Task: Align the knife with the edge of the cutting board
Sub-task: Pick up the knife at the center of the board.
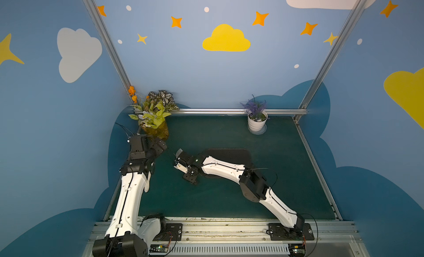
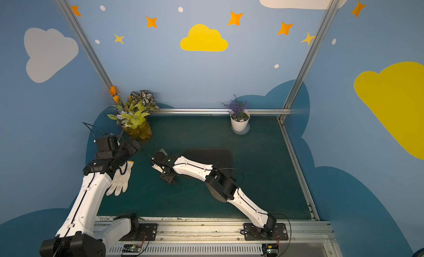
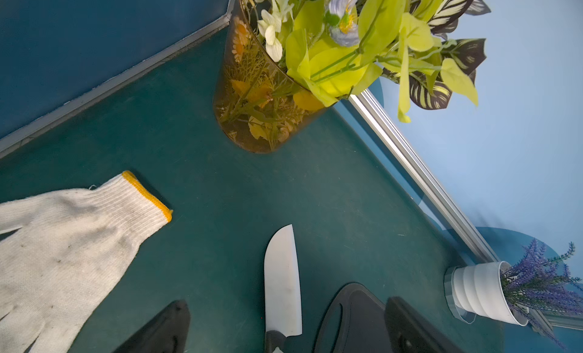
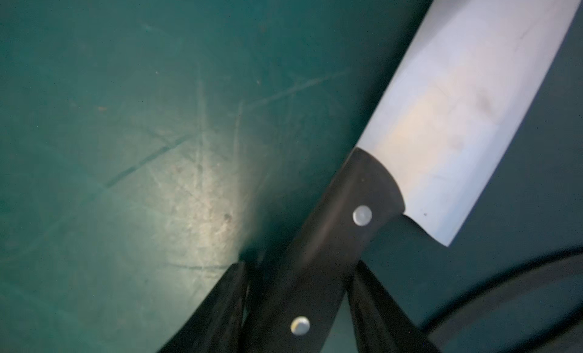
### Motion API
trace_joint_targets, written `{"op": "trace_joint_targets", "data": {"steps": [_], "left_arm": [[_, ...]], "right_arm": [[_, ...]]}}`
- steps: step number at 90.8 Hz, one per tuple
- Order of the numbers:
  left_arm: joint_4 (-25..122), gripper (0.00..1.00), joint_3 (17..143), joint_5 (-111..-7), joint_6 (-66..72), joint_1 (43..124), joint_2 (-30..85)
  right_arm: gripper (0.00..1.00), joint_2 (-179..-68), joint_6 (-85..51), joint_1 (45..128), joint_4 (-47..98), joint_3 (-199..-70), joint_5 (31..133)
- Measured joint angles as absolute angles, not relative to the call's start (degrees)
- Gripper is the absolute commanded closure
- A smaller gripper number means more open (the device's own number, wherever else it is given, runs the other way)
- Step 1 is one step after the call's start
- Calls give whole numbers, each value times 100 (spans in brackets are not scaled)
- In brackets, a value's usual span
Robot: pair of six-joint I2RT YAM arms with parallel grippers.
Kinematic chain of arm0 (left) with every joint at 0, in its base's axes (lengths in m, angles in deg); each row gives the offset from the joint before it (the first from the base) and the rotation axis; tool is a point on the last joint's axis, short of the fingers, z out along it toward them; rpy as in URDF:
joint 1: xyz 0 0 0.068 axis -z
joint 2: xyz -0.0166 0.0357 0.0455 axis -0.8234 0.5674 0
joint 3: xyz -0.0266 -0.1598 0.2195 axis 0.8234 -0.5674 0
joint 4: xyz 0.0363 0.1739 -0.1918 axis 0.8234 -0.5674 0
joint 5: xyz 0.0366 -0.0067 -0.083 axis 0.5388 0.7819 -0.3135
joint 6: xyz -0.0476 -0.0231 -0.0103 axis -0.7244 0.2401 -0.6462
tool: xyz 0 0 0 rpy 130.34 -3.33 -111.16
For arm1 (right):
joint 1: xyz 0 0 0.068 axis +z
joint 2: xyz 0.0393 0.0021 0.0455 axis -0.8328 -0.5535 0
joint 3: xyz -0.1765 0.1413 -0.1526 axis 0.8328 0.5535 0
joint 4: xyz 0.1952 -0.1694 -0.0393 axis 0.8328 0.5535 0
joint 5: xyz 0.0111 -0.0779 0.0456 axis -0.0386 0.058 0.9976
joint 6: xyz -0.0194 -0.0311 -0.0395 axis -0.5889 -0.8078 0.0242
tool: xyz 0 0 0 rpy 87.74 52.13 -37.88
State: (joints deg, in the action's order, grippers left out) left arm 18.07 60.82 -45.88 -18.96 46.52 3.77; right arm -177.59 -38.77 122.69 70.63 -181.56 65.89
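Knife [image 4: 410, 152]: silver-grey blade, black handle, two silver rivets. Board [image 3: 359, 316]: black. Counter [image 3: 195, 184]: dark green. Glove [image 3: 63, 241]: white, yellow cuff band.

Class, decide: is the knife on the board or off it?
Off. The knife lies on the green mat, beside the slotted end of the board; the right gripper straddles its handle.

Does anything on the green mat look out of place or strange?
A stained white work glove lies on the mat beside the left arm; it belongs to neither the knife nor the cutting board. Nothing looks spilled or broken.
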Motion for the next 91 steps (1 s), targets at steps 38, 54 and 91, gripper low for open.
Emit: {"op": "trace_joint_targets", "data": {"steps": [38, 54, 91], "left_arm": [[1810, 0, 6082, -4612, -1894, 4644, 414], [1807, 0, 6082, -4630, -1892, 4644, 425], [1805, 0, 6086, -4630, -1888, 4644, 462]], "right_arm": [[36, -17746, -3252, 12324, 7162, -18156, 6134], [40, -17724, -2849, 12324, 7363, -18156, 6071], [42, -17748, -2222, 12267, 8215, -18394, 6049]]}}
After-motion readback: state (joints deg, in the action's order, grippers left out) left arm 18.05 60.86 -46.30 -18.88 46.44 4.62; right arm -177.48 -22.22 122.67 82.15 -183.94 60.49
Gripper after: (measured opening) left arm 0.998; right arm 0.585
